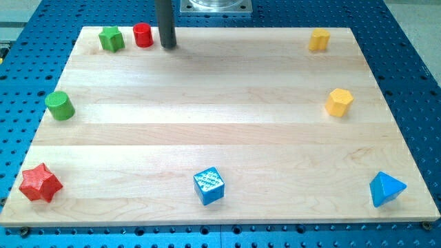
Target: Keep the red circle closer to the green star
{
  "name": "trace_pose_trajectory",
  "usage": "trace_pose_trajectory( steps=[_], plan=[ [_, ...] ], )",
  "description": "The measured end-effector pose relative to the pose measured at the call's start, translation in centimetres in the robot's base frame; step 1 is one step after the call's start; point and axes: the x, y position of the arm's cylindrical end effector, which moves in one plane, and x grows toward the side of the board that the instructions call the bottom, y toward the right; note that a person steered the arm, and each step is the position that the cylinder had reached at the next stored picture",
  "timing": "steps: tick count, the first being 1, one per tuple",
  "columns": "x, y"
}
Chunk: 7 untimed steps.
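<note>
The red circle (142, 34) stands near the board's top left corner. The green star (111, 38) is just to its left, with a small gap between them. My tip (168, 45) is on the board right beside the red circle, on its right side, a small gap apart. The rod rises straight up out of the view's top.
A green cylinder (60, 105) sits at the left edge. A red star (40, 183) is at the bottom left. A blue cube (209, 186) is at bottom centre, a blue triangle (386, 189) at bottom right. Two yellow blocks (319, 39) (338, 102) sit at the right.
</note>
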Motion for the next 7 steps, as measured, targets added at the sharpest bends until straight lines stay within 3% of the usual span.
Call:
trace_pose_trajectory(
  steps=[3,5,7],
  plan=[
    [-4.7,-0.4],
    [-2.1,-1.0],
    [-2.3,-3.0]
  ],
)
